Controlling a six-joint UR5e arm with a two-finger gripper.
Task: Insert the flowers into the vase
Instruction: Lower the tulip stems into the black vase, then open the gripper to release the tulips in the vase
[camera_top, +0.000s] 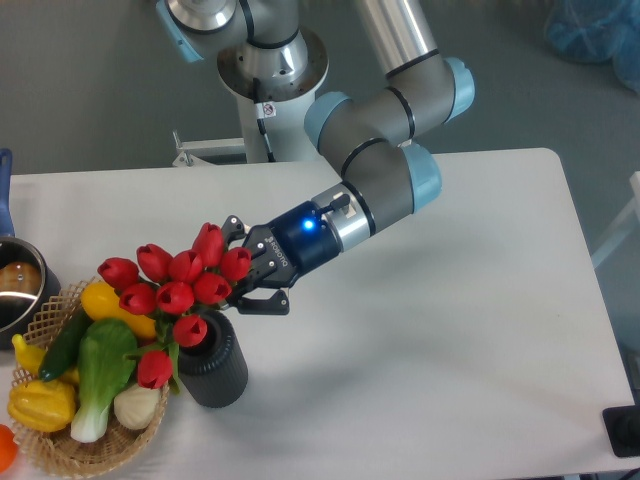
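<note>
The flowers (178, 285), a bunch of red tulips, lean to the left over the vase (213, 370), a dark grey ribbed cylinder near the table's front left. Their stems go down into its mouth, and the buds hide most of the opening. My gripper (243, 280) comes in from the right at the level of the buds and is shut on the flowers just above the vase. One bud (155, 368) hangs low beside the vase, over the basket.
A wicker basket (62, 455) with yellow, green and white toy vegetables touches the vase's left side. A metal pot (18, 290) with a blue handle stands at the left edge. The arm's base (268, 75) is at the back.
</note>
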